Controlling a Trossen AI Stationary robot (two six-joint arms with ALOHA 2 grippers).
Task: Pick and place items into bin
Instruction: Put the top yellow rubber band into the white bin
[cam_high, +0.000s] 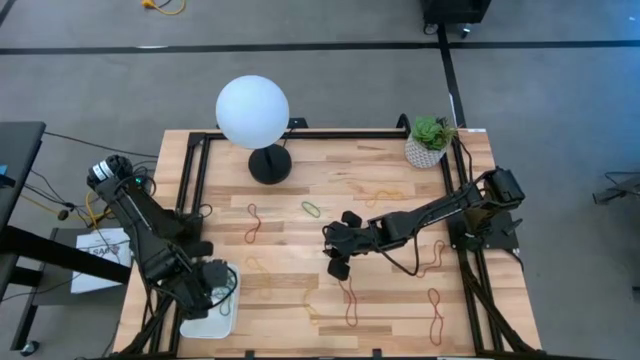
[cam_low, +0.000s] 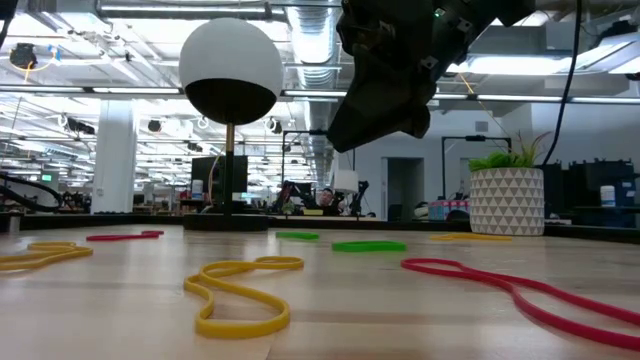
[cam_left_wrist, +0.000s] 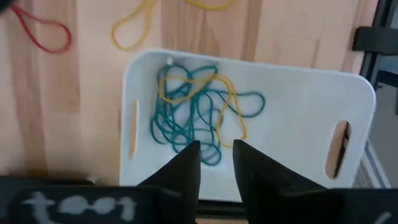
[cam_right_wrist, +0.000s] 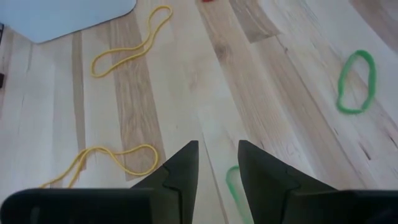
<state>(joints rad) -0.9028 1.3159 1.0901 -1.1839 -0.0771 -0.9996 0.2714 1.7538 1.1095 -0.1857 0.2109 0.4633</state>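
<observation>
- Left gripper (cam_left_wrist: 216, 163): lower left of the high view, directly over the bin (cam_left_wrist: 298, 106). Fingers stand slightly apart with a narrow gap and pinch nothing; judged to be at the release step.
- Banded pile (cam_left_wrist: 196, 112): a tangle of blue-grey and yellow rubber bands lies inside the bin, just ahead of the left fingertips in the left wrist view, toward the bin's slotted end.
- Right gripper (cam_right_wrist: 217, 167): centre of the high view, above bare wood. Fingers spread, holding nothing.
- Green band, near (cam_right_wrist: 232, 183): partly hidden between and just ahead of the right fingers; its visible arc runs roughly along the gripper's pointing direction. Judged the next pick, so the jaws would need to close across that line.
- Green band, far (cam_right_wrist: 356, 82): an oval loop in the right of the right wrist view, well apart.
- Yellow bands (cam_right_wrist: 130, 45): 2 figure-eights, left of that view, between the right gripper and the bin corner.
- Arm nearer: right arm for the loose table bands; left arm for the bin.
</observation>
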